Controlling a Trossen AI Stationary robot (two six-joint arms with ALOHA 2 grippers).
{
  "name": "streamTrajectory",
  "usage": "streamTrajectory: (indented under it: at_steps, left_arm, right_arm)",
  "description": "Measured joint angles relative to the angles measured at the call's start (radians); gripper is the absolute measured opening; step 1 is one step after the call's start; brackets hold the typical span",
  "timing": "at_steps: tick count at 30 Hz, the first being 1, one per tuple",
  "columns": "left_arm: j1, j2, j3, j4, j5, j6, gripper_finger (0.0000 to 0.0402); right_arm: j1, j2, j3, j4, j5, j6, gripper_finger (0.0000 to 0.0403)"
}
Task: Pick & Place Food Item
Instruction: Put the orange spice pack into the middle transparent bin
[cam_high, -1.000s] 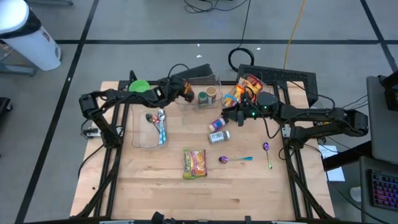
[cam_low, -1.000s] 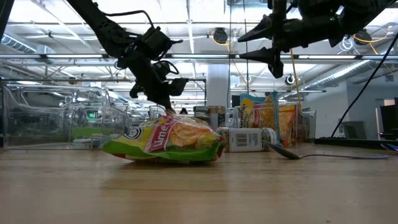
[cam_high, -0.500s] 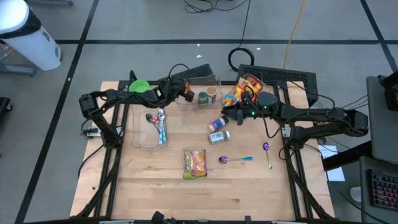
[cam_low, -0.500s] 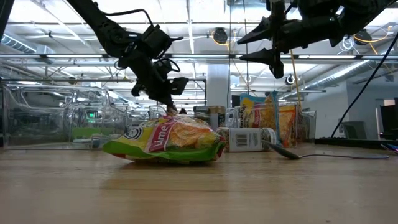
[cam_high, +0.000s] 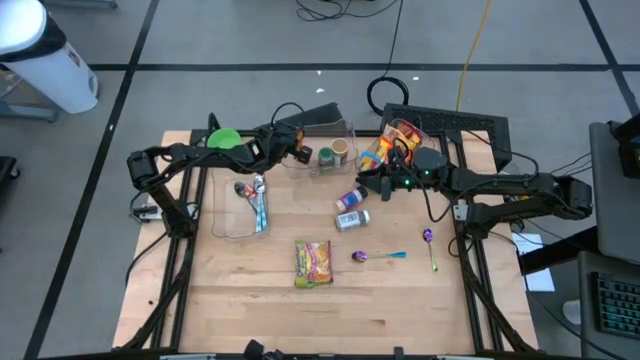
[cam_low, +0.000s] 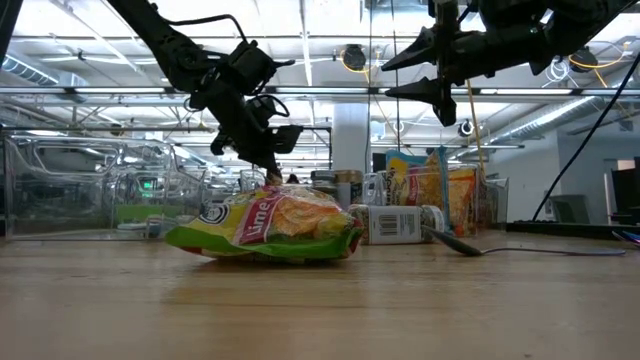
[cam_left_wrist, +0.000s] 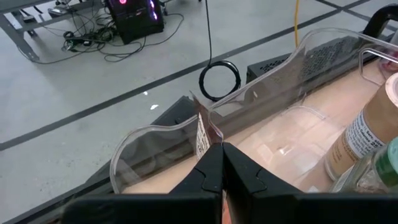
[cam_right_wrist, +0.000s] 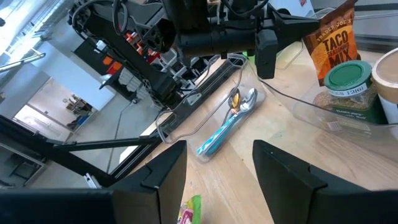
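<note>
orange taco mix packet (cam_right_wrist: 336, 39) — green-lidded jar (cam_right_wrist: 348, 89), perhaps

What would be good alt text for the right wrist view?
The left gripper holds a taco mix packet above a clear bin with a green-lidded jar. Farther off lie spoons in a clear tray.

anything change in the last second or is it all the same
Almost nothing. The left gripper, shut on a brown taco mix packet, stayed still over the clear plastic bin at the table's back edge. The right gripper stayed open, hovering above the small white-labelled bottles. The yellow-green snack bag and purple spoons did not move.
</note>
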Motion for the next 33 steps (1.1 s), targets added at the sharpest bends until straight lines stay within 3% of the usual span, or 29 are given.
streamTrajectory:
  at_steps: [20,33]
  left_arm:
    - [0.0,0.0,0.0,-0.002,0.037,-0.023,0.001]
    - [0.003,0.0,0.0,-0.003,0.039,-0.018,0.0107]
  right_arm:
    - [0.0,0.0,0.0,0.0,-0.001,0.0,0.0176]
    - [0.0,0.0,-0.001,0.0,-0.001,0.001,0.0176]
